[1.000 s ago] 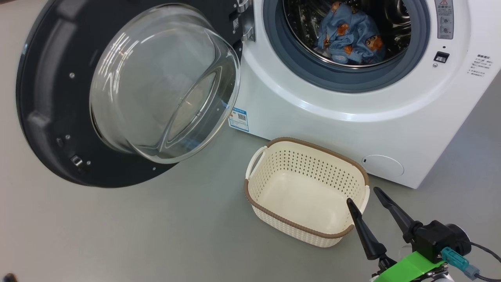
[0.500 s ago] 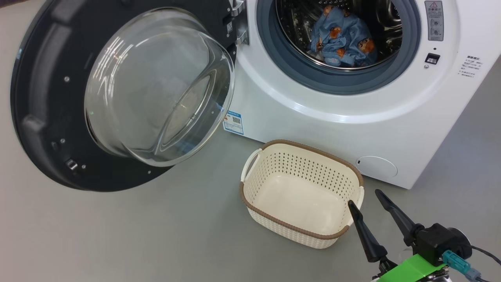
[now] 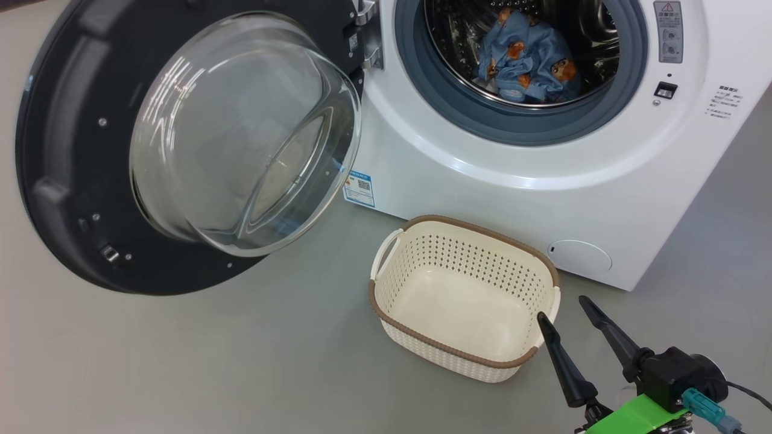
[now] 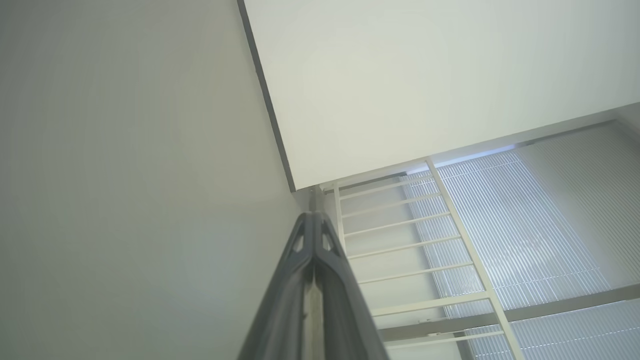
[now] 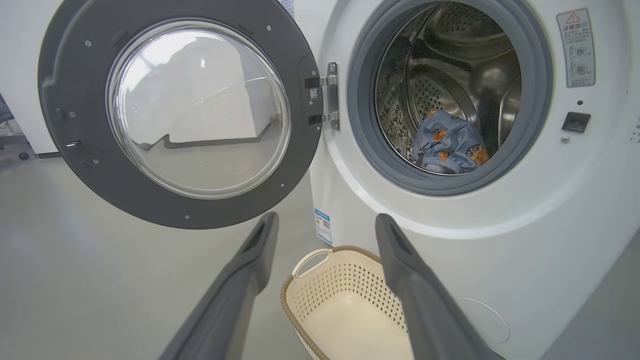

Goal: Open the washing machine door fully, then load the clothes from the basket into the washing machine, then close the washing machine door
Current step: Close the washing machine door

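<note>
The washing machine (image 3: 543,199) stands with its door (image 3: 72,181) swung wide to the left, the glass bowl (image 3: 241,132) bulging toward me. Light-blue clothes (image 3: 528,63) with orange figures lie in the steel drum, also seen as clothes (image 5: 450,150) in the right wrist view. The cream basket (image 3: 464,241) sits on the floor before the machine and holds nothing. My right gripper (image 3: 564,307) hangs open just right of the basket's near corner, nothing between its fingers; the right wrist view shows that gripper (image 5: 325,220) above the basket (image 5: 340,280). My left gripper (image 4: 314,215) is shut and empty, pointing at a wall.
Grey floor (image 3: 211,361) spreads to the left and in front of the basket. The open door (image 5: 175,115) overhangs the floor at the left. A white ladder-like rack (image 4: 400,250) and ribbed panel show past the left fingers.
Between one second and half a second ago the head camera shifted slightly, moving the whole picture left and slightly down. Since then nothing has visibly moved.
</note>
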Motion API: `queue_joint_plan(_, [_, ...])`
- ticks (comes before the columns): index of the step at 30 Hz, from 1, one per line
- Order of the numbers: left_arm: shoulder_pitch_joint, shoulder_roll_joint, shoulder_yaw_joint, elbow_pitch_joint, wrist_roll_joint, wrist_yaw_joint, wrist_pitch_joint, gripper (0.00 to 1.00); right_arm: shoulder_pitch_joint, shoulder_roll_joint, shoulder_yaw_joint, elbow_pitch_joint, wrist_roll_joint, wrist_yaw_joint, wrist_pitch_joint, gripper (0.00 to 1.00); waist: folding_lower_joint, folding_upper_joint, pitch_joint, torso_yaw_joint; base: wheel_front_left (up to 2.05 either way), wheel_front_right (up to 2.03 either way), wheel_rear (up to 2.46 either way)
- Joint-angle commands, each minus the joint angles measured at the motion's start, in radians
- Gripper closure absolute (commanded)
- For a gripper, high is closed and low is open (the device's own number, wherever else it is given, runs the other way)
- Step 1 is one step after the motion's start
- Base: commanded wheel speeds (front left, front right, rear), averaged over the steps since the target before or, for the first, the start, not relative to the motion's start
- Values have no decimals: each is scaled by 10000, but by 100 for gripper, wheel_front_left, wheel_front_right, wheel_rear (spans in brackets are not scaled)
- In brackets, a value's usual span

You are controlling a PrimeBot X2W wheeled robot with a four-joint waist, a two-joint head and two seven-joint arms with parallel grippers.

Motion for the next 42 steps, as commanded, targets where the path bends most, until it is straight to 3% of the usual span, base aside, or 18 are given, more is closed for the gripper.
queue_joint_plan(1, [-481, 676, 292, -128, -210, 75, 182, 100, -90, -61, 206, -251, 24, 16, -48, 0, 0, 0, -2, -33, 0, 0, 0])
queue_joint_plan(12, [-1745, 2031, 839, 1286, -1001, 833, 691, 100, -54, -160, 288, -234, 33, 16, -48, 0, 0, 0, 45, -459, 0, 0, 0])
queue_joint_plan(24, [-3554, 3063, 259, 2311, -1377, 1487, 1544, 100, -223, -343, 373, -205, -7, 16, -48, 0, 0, 0, 376, -997, 0, 0, 0])
queue_joint_plan(32, [-4357, 3419, -198, 2576, -1514, 1897, 2182, 100, -306, -357, 357, -218, -54, 16, -48, 0, 0, 0, 602, -1362, 0, 0, 0])
queue_joint_plan(42, [-4920, 3719, -607, 2965, -1420, 2036, 2489, 100, -520, -442, 337, -241, -128, 16, -48, 0, 0, 0, 976, -1848, 0, 0, 0])
